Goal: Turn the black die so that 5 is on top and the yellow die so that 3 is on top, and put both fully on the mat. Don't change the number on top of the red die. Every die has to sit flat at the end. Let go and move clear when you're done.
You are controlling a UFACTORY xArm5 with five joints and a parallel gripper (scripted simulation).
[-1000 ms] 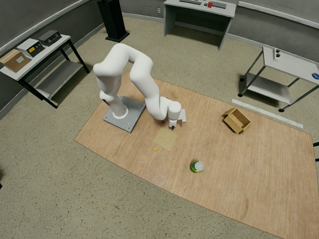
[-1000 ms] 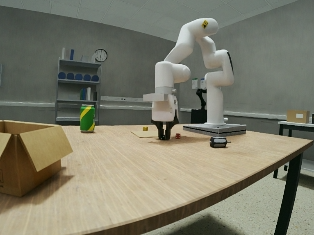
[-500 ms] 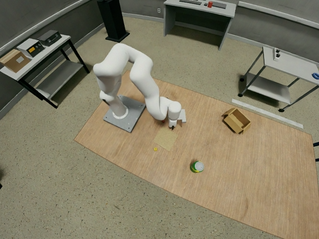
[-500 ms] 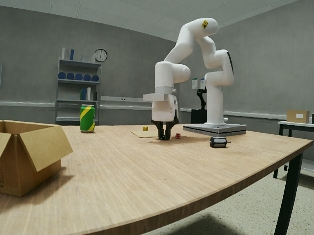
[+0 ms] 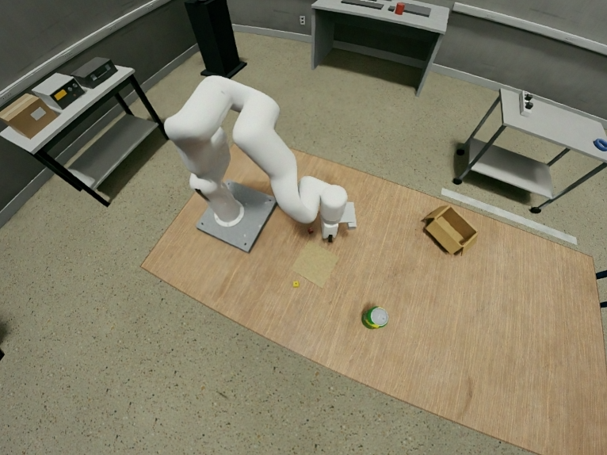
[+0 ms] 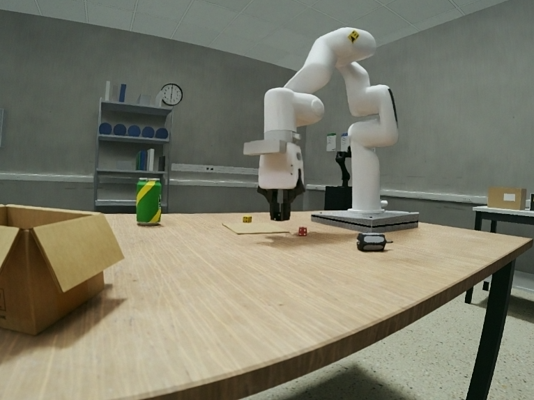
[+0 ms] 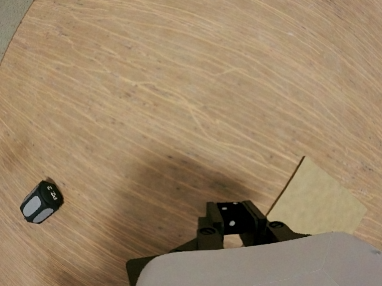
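Observation:
My gripper (image 5: 330, 238) (image 6: 279, 216) (image 7: 227, 218) is shut on the black die (image 7: 231, 220) and holds it a little above the table, beside the mat (image 5: 314, 265) (image 6: 256, 228) (image 7: 317, 200). A face with white pips shows between the fingers in the wrist view; its number is hard to read. The yellow die (image 5: 295, 284) (image 6: 247, 219) lies on the table just off the mat's far side in the exterior view. The red die (image 5: 310, 231) (image 6: 302, 231) sits on the table off the mat, close to my gripper. The top numbers of both are too small to tell.
A black and grey stubby screwdriver (image 6: 371, 241) (image 7: 41, 201) lies near the robot's base plate (image 5: 258, 216) (image 6: 392, 220). A green and yellow can (image 5: 375, 318) (image 6: 148, 201) stands beyond the mat. An open cardboard box (image 5: 448, 231) (image 6: 75, 257) stands farther off.

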